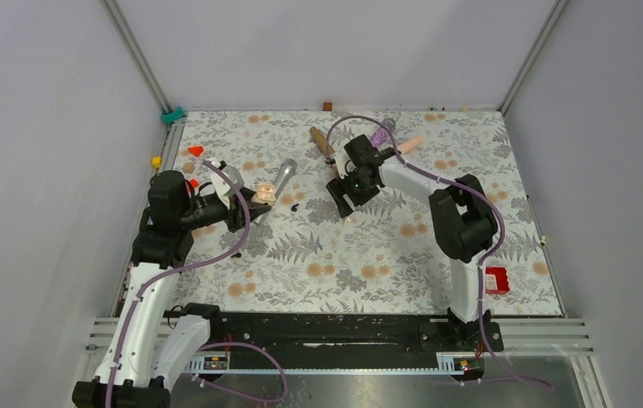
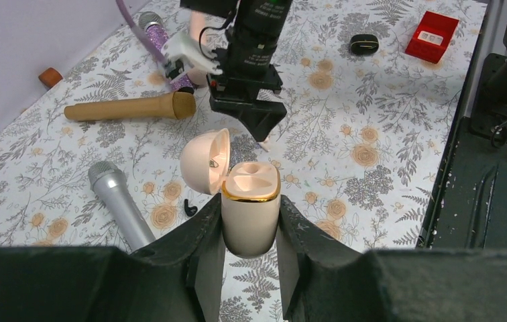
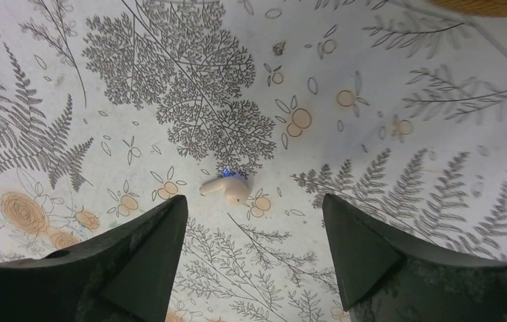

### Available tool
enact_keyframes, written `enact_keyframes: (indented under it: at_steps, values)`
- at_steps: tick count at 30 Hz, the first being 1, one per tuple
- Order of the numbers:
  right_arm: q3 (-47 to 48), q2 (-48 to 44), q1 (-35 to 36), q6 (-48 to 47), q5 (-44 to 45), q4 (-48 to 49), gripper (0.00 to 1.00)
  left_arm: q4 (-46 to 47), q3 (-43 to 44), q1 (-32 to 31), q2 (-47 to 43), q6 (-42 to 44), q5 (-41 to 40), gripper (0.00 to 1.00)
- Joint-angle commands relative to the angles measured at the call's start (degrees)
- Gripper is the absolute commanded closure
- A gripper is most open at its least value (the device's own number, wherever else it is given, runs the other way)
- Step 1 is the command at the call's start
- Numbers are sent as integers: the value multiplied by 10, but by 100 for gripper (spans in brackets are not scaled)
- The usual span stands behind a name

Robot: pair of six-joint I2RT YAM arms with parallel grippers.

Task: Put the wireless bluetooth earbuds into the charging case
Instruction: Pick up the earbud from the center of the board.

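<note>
left arm: bent at the elbow at the left side of the desk [image 1: 386, 272]; the forearm points right, toward the middle.
left claw [image 2: 251, 225]: pressed on the case [image 2: 251, 181], with one finger on each side wall.
right arm: reaches from the right side to the middle of the desk, with the wrist turned down.
right claw [image 3: 254, 201]: spread wide, with the fingers pointing down at the desk; it grips nothing.
case: cream body with a gold rim, at the left part of the desk between the left claw's fingers. the lid is open and hangs to the left in the left wrist view. two hollows show inside.
pale earbud [image 3: 227, 190]: cream, with a short stem, lying on its side on the desk. it is under the right claw, between the two fingers and apart from both. a small blue light shows at its upper edge.
black bud [image 2: 190, 209]: tiny and hook-shaped, on the desk near the open lid, between the case and a silver mic [image 2: 120, 204].
</note>
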Motion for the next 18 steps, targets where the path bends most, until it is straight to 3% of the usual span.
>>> enact_keyframes:
  at_steps: [1,18]
  values:
    - [53,43,-9,-5,-67,-76,20,43,-14,1,-21,-21,0,100]
    - [70,89,-12,14,-118,-89,32,31,-14,16,-20,-21,32,100]
